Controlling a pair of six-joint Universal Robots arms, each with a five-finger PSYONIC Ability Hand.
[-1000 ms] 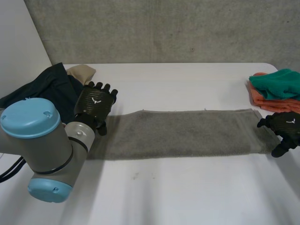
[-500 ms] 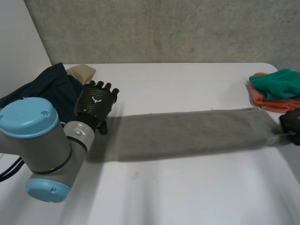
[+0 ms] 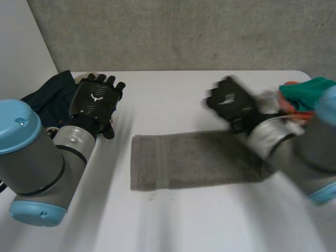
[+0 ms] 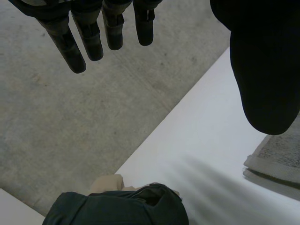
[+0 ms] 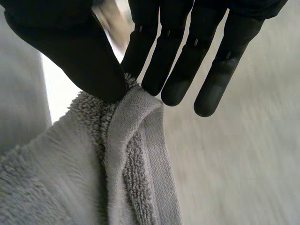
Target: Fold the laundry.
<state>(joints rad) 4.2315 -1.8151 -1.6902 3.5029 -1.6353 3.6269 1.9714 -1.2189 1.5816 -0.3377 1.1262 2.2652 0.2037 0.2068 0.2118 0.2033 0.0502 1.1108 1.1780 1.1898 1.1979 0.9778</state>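
**Grey towel pinched by right hand, left hand free**

- Towel [image 3: 189, 160]: grey terry, lying lengthwise across the middle of the table [image 3: 173, 92]. Its left end lies flat with the hem band showing. Its right end runs under the right forearm, and I can't make out how it lies there.
- Right hand [image 3: 231, 105]: over the table just beyond the towel's far edge, right of centre. In the right wrist view, the thumb and the nearest finger of this hand [image 5: 180, 51] pinch a hemmed edge of the towel [image 5: 129, 159]. The cloth bunches into a fold just below the pinch. The other fingers are straight and spread, clear of the cloth.
- Left hand [image 3: 95, 102]: above the table towards the far left corner, well apart from the towel's left end. Left wrist view: the fingers of this hand [image 4: 89, 33] are straight and apart with the thumb wide, holding nothing. The towel's end [image 4: 276, 159] lies on the table below the thumb.
- Dark garment [image 3: 47, 100]: heaped at the far left corner beside the left hand, with a beige cloth [image 4: 105, 182] against it on the wall side.
- Teal and orange cloths [image 3: 307, 89]: piled at the table's far right edge, behind the right arm.
- Grey concrete wall [image 3: 184, 31] behind the table.
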